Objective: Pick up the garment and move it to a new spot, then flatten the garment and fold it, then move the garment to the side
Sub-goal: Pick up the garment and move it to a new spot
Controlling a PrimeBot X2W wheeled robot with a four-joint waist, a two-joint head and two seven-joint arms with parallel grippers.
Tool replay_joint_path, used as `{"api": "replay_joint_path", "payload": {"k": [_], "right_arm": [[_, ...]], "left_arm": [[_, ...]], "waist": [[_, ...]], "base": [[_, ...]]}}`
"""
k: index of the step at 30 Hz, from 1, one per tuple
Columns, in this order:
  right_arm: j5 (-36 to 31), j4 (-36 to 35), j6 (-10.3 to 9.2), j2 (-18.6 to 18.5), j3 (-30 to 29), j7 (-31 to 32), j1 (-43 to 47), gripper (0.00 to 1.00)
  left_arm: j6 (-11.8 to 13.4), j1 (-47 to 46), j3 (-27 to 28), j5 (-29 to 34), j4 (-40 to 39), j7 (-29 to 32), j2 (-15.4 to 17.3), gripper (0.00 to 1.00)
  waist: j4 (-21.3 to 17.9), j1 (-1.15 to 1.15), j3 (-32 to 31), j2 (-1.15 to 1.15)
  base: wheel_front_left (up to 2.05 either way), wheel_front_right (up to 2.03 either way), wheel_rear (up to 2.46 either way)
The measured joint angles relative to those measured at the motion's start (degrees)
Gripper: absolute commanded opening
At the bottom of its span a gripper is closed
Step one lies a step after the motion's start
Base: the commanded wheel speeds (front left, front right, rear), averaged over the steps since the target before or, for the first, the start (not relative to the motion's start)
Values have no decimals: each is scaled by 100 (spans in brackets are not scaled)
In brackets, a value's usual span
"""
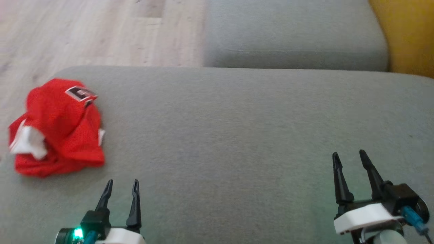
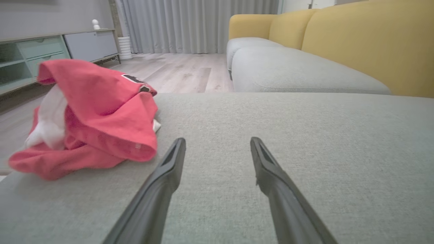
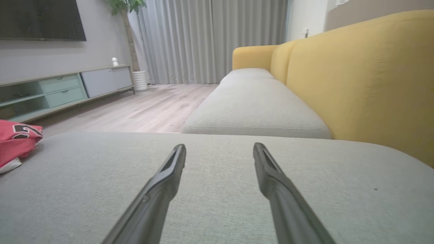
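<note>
Head view, from the left: a crumpled red jersey (image 1: 57,128) with white trim and a black-and-white patch (image 1: 81,93) on top lies bunched at the left edge of a wide grey sofa cushion (image 1: 237,118), with pale wooden floor (image 1: 84,34) beyond it. Just right of the jersey and nearer the camera, the left jaws stand released over the cushion. Their two dark fingers (image 1: 135,203) are spread with only bare fabric between them, close to the jersey but not touching it. Across a broad stretch of cushion, the right jaws are likewise released and hold nothing. Their fingers (image 1: 339,183) lean slightly leftward, well apart from the jersey. Behind lies a second grey cushion (image 1: 295,34), and at the far right a yellow backrest (image 1: 413,34). In the left wrist view the jersey rises in a loose heap left of the fingertips, its nearest fold just beside the left finger, with a low cabinet (image 2: 40,51) and grey curtains (image 2: 196,23) behind. In the right wrist view only a corner of the jersey shows at the left edge, far from the parted fingers, below a dark wall-mounted screen (image 3: 40,18).
</note>
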Motion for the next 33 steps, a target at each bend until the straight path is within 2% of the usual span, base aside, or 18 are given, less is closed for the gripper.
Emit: {"api": "replay_joint_path", "payload": {"k": [12,17,20,25,29,33], "right_arm": [[1,0,0,23,244,0,9,100],[1,8,0,41,344,0,-52,100],[1,5,0,52,435,0,-135,100],[-1,-34,0,-15,572,0,-170,100],[-5,-114,0,-223,682,0,-543,100],[-5,-218,0,-379,781,-15,-971,100]], "left_arm": [[1,36,80,41,-67,0,-3,100],[1,86,104,33,-123,0,-3,100],[-30,72,131,-21,-182,0,-7,100],[-275,-325,151,-272,-292,275,56,100],[-457,-1295,197,-519,-411,879,400,100],[-527,-2318,274,-900,-364,1536,831,100]], "waist": [[1551,0,11,0],[1887,0,51,0],[1893,0,140,0],[1694,-1,393,0],[1487,1,795,0],[1225,2,1238,0]], "base": [[0,0,0],[0,0,0],[0,0,0],[0,0,0],[0,0,0],[0,0,0]]}}
